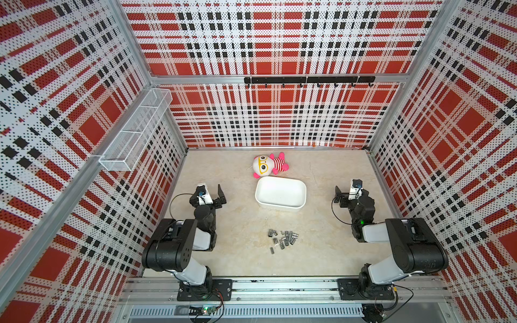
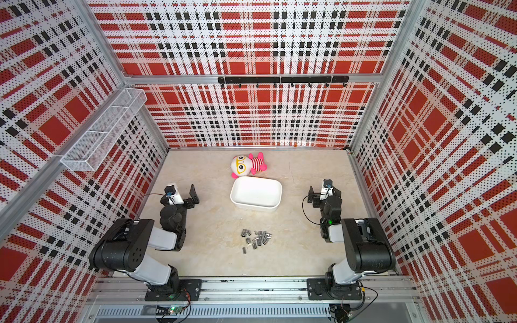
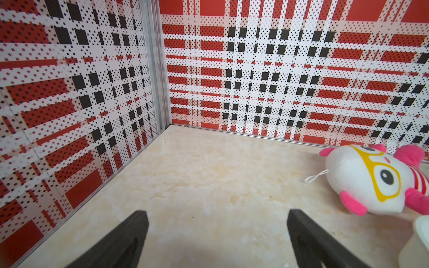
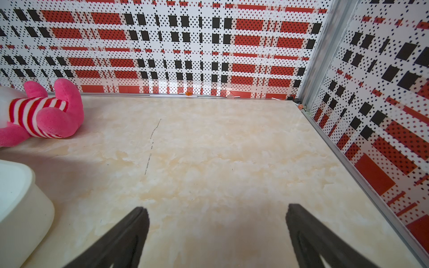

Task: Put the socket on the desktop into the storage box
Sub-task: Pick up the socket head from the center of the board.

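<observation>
We see nothing done yet. The storage box (image 1: 280, 193) sits empty on the desktop (image 1: 330, 251). The sockets (image 1: 283, 239) lie in a loose metal pile nearer the front, between the two arms and well apart from the box, so we judge every pick and drop is left. The left gripper (image 3: 217, 213) and right gripper (image 4: 217, 208) flank the box with jaws spread wide and nothing between them. We find the sockets in both top views only. The wrist views miss them, catching just the plush doll (image 3: 371, 181) and a box corner.
</observation>
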